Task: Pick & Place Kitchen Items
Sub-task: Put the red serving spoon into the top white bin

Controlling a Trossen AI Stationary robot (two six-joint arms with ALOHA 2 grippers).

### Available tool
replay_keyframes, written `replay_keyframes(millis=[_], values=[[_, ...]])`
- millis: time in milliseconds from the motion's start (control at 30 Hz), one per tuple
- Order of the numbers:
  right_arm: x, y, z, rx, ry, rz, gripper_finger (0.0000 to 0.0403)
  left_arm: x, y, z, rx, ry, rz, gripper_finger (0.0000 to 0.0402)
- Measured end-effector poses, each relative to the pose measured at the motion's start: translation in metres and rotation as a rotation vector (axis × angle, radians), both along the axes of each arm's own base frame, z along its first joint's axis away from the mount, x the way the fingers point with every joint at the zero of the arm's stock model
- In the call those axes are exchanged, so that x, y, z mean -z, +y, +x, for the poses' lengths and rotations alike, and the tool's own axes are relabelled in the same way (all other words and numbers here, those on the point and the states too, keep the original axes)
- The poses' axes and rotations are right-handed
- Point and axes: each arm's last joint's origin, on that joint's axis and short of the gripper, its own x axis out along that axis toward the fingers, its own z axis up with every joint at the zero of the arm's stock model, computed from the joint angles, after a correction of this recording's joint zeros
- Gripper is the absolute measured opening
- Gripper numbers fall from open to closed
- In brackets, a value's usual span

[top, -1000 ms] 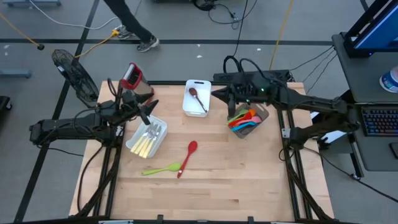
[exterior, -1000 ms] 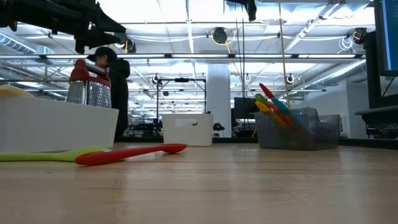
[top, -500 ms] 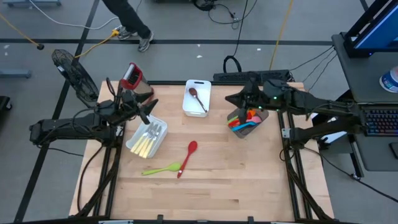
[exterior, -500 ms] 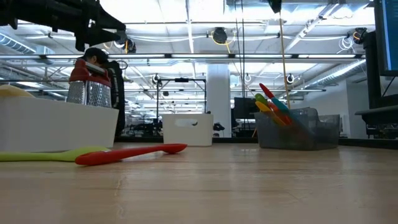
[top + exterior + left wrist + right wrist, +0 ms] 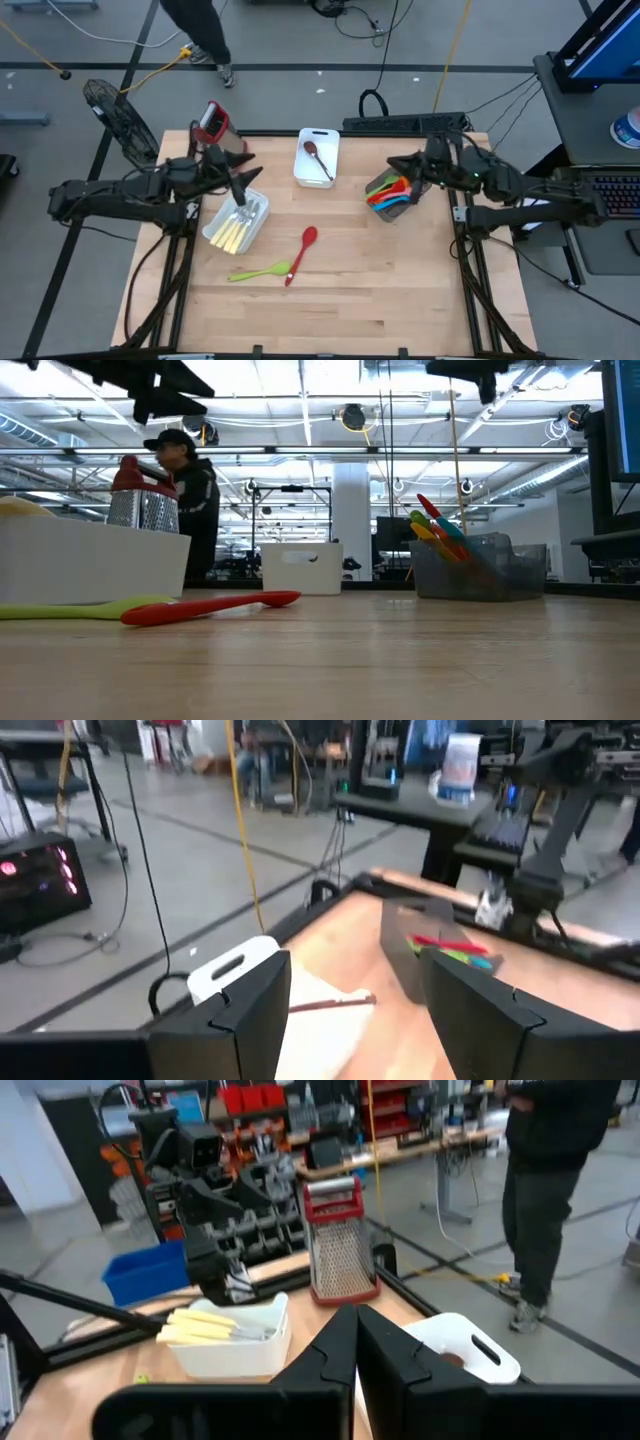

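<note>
Over at the table's far left corner stands the steel box grater (image 5: pixel 210 124) with its red top, upright, just behind the white bin (image 5: pixel 213 232) at the left. A second white bin (image 5: pixel 304 172) sits at the far middle edge, and a grey bin (image 5: pixel 422 189) to the right. Behind the table a person in dark clothes (image 5: pixel 196 26) walks across the floor, past a yellow cable (image 5: pixel 150 68).

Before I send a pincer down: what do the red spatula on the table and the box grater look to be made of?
The red spatula looks like silicone or soft plastic: one uniform matte red from head to handle, with only a dull sheen. The box grater looks like bare steel: grey, perforated, reflective faces under a glossy red top, probably plastic. Neither material can be confirmed from looks alone.
</note>
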Motion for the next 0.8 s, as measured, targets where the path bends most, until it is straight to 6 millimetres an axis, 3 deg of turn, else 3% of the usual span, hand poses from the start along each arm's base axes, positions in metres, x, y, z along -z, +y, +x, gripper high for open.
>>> replay_keyframes(millis=[367,800], values=[[0.055,0.007,-0.047,-0.006,-0.180,-0.026,0.0001,-0.034,-0.017,0.054,0.023,0.222,-0.031,0.0228],[0.074,0.011,-0.077,-0.007,-0.270,-0.069,0.0001,-0.056,-0.045,0.119,0.084,0.597,-0.239,0.0228]])
